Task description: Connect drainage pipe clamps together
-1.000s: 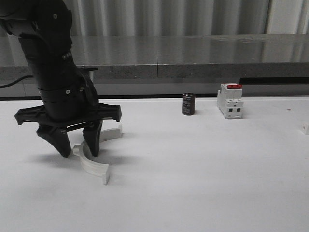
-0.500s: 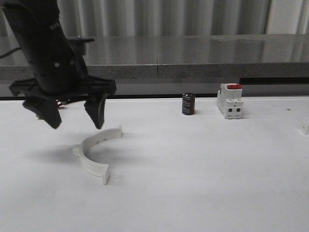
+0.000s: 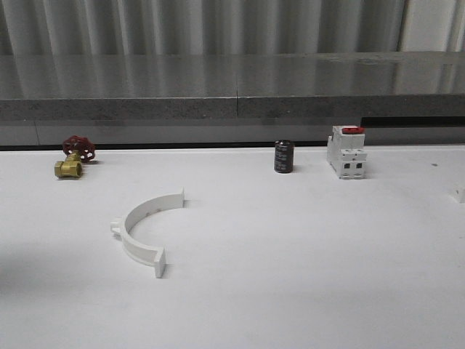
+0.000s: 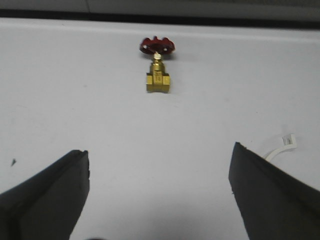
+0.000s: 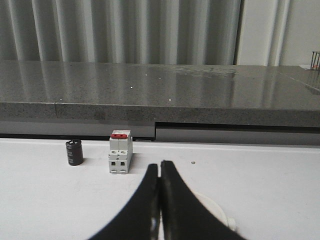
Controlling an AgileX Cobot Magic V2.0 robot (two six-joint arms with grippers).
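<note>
One white drainage pipe clamp [image 3: 139,234] lies flat on the white table left of centre, its open side facing right. In the left wrist view its end tab [image 4: 283,145] peeks out beside one finger. My left gripper [image 4: 160,149] is open, high over bare table, nothing between its fingers. My right gripper [image 5: 159,166] is shut, the fingertips touching. A second white curved clamp [image 5: 218,210] lies just behind its fingers, mostly hidden by them. A small white piece [image 3: 459,193] shows at the table's right edge.
A brass valve with a red handwheel [image 3: 73,155] sits at the back left, also seen ahead of the left gripper [image 4: 157,75]. A black capacitor [image 3: 283,156] and a white breaker with a red top [image 3: 346,151] stand at the back, before a grey ledge.
The left arm rose from over the clamp and left the front view, open and empty. The clamp stays on the table. The brass valve is now uncovered.
</note>
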